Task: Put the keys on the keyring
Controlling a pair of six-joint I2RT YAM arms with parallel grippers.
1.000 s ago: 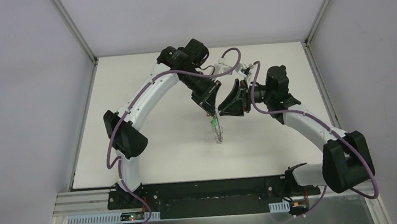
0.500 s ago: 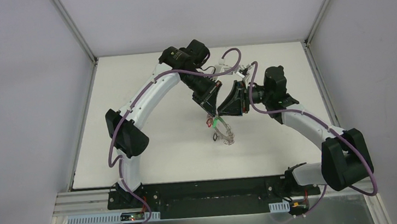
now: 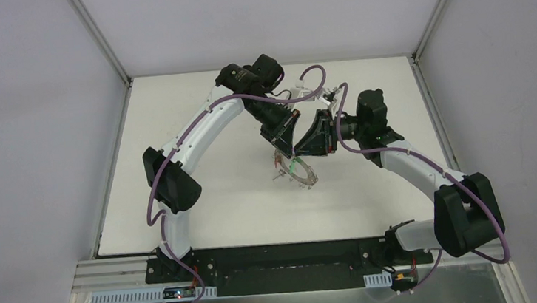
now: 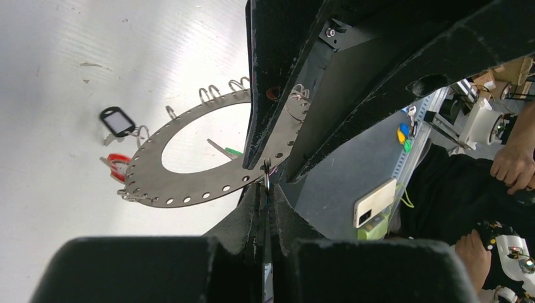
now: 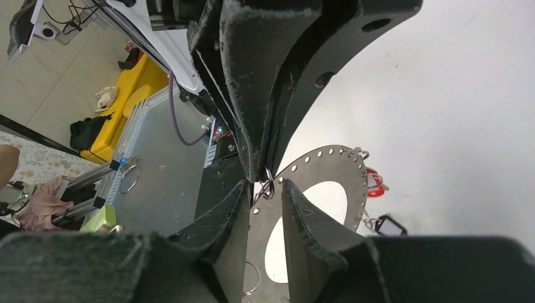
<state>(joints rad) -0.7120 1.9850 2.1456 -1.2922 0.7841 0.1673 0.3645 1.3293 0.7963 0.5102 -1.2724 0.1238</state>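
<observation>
Top view, change: keyring (image 3: 297, 172), edge-on a second ago, now tilts face-up over the desk (image 3: 203, 202), hanging from the left end effector (image 3: 290, 151); the right end effector (image 3: 301, 152) has drawn in.
Left wrist: jaws pinched shut on the keyring's rim; green key (image 4: 232, 151), red key (image 4: 117, 165) and black key (image 4: 117, 120) sit by it.
Right wrist: jaws narrowing, a gap left around a wire loop (image 5: 267, 188); the left end effector crowds the approach.

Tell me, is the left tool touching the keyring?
Touching. The left wrist view shows the left tool, shut, pinching a wire loop on the rim of the keyring.
</observation>
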